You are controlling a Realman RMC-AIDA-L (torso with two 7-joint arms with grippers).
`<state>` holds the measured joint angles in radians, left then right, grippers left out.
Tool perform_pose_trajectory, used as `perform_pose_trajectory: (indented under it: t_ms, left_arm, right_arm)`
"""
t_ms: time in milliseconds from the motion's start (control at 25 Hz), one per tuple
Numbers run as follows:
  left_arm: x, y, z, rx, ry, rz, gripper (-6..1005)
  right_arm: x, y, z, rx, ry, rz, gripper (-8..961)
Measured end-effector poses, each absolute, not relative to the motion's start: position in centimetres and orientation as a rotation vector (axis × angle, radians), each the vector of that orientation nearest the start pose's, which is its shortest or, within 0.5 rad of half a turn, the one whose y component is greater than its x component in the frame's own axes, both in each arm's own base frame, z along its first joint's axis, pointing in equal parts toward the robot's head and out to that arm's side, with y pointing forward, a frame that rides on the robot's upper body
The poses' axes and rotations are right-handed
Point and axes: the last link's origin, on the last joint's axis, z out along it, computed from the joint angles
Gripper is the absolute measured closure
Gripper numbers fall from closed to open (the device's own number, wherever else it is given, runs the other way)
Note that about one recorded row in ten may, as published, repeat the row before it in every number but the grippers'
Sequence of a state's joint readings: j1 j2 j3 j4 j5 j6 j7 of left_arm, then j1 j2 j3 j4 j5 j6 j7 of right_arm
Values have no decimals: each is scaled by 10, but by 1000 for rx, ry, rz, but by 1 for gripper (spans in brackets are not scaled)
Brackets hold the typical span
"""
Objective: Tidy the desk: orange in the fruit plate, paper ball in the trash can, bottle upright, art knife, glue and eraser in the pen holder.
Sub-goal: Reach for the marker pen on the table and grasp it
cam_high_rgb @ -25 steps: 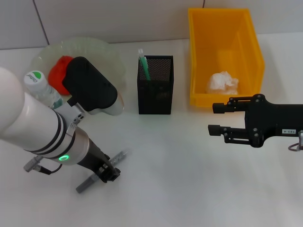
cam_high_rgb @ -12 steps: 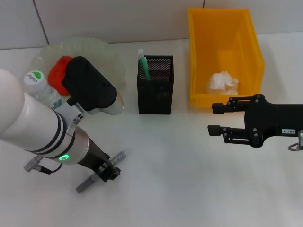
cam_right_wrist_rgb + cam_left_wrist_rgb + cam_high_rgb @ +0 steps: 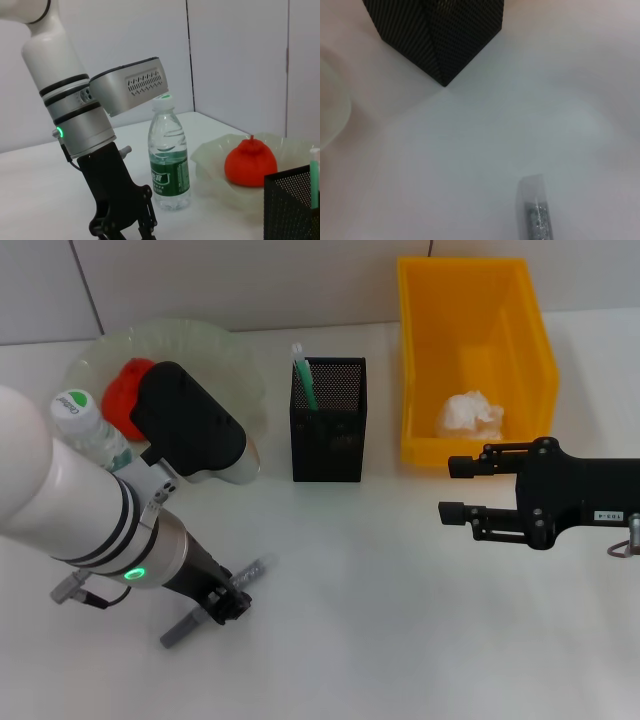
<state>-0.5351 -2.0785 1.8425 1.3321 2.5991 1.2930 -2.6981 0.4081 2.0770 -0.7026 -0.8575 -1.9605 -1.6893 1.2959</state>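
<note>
A grey art knife point(image 3: 215, 605) lies slantwise on the table, and its clear tip point(image 3: 536, 212) shows in the left wrist view. My left gripper point(image 3: 227, 601) is low over its middle, open, straddling it. My right gripper point(image 3: 447, 490) hovers open and holds nothing in front of the yellow trash can point(image 3: 530, 350), which holds the paper ball point(image 3: 470, 415). The orange point(image 3: 122, 385) sits in the fruit plate point(image 3: 215, 345). The bottle point(image 3: 85, 430) stands upright. A green and white stick point(image 3: 303, 375) stands in the pen holder point(image 3: 328, 425). The eraser is out of view.
My left forearm point(image 3: 90, 510) crosses the front left and partly covers the plate and the bottle. The wall runs close behind the plate, the holder and the bin. White tabletop point(image 3: 380, 640) lies between the two grippers.
</note>
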Motion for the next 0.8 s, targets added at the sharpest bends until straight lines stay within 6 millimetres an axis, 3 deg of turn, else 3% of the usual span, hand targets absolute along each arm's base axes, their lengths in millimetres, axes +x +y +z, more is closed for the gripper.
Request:
perform_pose_trajectory:
  t_ms: [360,560,800]
  left_arm:
    - [-176,323,-80,-2655,-675,603,657]
    - [-176,325,-79,-2645,-673,590,758]
    - [-176,327,-78,-2637,-682,577,809]
  right_arm:
    - [271,305,34,-2727,382,669,379]
    - [271,305,34,-2727,380,669,379]
    - [271,306,34,-2727,380,668,379]
